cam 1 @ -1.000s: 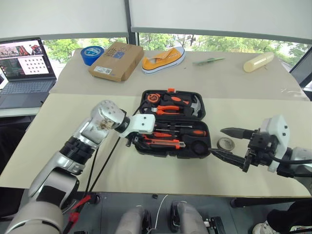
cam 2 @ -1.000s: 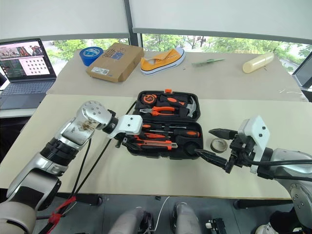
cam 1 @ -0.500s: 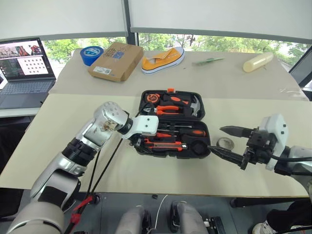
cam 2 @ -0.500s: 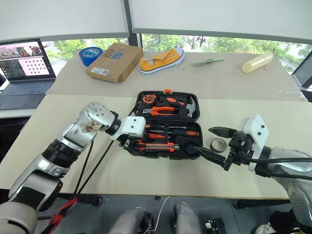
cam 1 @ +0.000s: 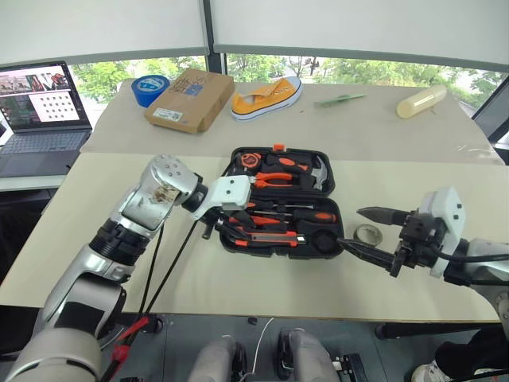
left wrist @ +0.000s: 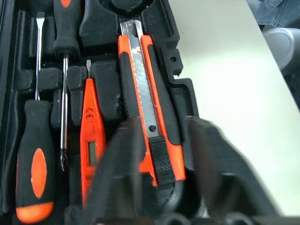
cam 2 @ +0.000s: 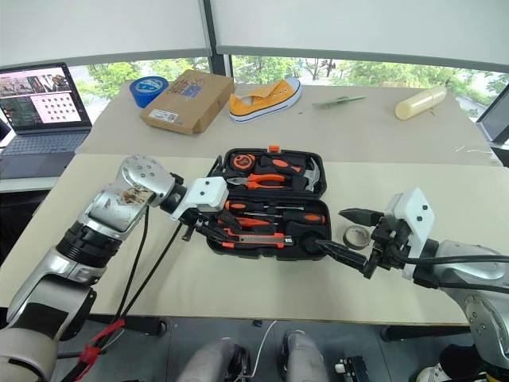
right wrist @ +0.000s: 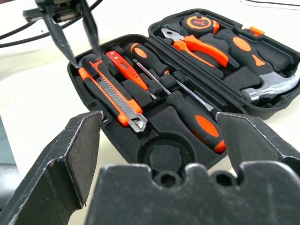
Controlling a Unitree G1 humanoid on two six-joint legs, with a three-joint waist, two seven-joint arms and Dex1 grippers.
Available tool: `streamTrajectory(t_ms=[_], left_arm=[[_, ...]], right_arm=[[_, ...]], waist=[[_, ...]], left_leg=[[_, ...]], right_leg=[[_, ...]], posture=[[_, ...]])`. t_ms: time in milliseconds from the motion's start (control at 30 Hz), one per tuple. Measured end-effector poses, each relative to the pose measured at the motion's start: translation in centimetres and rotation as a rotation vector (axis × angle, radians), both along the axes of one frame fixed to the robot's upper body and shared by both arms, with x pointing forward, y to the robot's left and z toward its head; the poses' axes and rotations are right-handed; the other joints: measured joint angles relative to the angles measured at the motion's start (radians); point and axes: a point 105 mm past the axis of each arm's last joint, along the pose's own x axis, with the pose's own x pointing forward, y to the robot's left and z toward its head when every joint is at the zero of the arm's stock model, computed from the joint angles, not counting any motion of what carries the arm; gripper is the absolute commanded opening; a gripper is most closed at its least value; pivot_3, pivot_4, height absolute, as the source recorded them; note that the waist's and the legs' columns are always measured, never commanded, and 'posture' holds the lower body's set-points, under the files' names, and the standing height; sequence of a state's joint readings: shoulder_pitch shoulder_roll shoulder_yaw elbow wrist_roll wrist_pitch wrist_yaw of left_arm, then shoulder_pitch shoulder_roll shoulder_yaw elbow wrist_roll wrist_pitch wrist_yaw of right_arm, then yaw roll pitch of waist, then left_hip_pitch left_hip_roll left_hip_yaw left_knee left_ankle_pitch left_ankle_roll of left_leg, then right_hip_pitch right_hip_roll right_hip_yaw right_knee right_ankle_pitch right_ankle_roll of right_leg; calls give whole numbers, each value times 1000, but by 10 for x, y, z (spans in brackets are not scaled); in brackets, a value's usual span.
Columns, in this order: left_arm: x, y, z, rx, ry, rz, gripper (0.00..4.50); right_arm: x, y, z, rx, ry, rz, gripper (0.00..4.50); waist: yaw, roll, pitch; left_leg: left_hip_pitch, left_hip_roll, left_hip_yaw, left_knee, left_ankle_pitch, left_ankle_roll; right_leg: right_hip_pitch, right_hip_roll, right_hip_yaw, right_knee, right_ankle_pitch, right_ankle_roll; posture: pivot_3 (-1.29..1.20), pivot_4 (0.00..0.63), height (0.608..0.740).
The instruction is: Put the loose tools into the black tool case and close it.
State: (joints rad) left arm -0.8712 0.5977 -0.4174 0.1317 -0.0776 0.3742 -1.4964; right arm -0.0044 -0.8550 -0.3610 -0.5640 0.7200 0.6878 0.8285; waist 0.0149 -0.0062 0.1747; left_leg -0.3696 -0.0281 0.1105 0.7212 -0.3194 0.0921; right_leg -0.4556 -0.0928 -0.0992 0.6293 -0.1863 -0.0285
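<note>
Left pincer over the knife end of the open case, right pincer wide open beside it

The left pincer (right wrist: 75, 35) hangs with fingers a little apart, holding nothing, just above the handle of the utility knife (left wrist: 145, 103), which lies in its recess in the black tool case (cam 1: 280, 239) — beside the tester screwdriver (left wrist: 90, 136) and two screwdrivers (left wrist: 35, 154). The right pincer (cam 1: 367, 232) stands wide open and empty; the tape roll (cam 1: 367, 235) lies on the worktop (cam 1: 103, 207) below its fingers, just right of the case.

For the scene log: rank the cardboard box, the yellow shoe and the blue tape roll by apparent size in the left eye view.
1. cardboard box
2. yellow shoe, clearly smaller than the box
3. blue tape roll, clearly smallest
</note>
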Motion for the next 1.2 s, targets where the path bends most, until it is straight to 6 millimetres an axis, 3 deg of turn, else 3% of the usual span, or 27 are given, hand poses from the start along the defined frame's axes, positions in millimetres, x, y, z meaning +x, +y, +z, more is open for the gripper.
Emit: streamTrajectory(t_ms=[267, 667, 933, 1200], left_arm=[[9, -4, -16, 34, -33, 18, 86], [7, -15, -23, 52, -94, -53, 86], [15, -12, -39, 69, -118, -42, 86], [14, -13, -39, 24, -67, -17, 86]], right_arm=[[-1, 0, -1, -1, 3, -1, 4500], [-1, 2, 0, -3, -4, 1, 4500], [-1, 1, 0, 2, -6, -11, 4500], [-1, 1, 0, 2, -6, -12, 4500]], waist=[[1, 0, 0], [2, -1, -1], [5, -3, -7], [7, -3, -7]], left_leg=[[0, 0, 0, 0, 0, 0], [1, 0, 0, 0, 0, 0], [10, 2, 0, 0, -1, 1], [14, 3, 0, -2, -3, 3]], right_leg=[[0, 0, 0, 0, 0, 0], [1, 0, 0, 0, 0, 0], [12, 0, 0, -2, 0, 0], [15, -1, 1, -3, 0, 1]], posture=[[0, 150, 731], [0, 150, 731], [0, 150, 731], [0, 150, 731]])
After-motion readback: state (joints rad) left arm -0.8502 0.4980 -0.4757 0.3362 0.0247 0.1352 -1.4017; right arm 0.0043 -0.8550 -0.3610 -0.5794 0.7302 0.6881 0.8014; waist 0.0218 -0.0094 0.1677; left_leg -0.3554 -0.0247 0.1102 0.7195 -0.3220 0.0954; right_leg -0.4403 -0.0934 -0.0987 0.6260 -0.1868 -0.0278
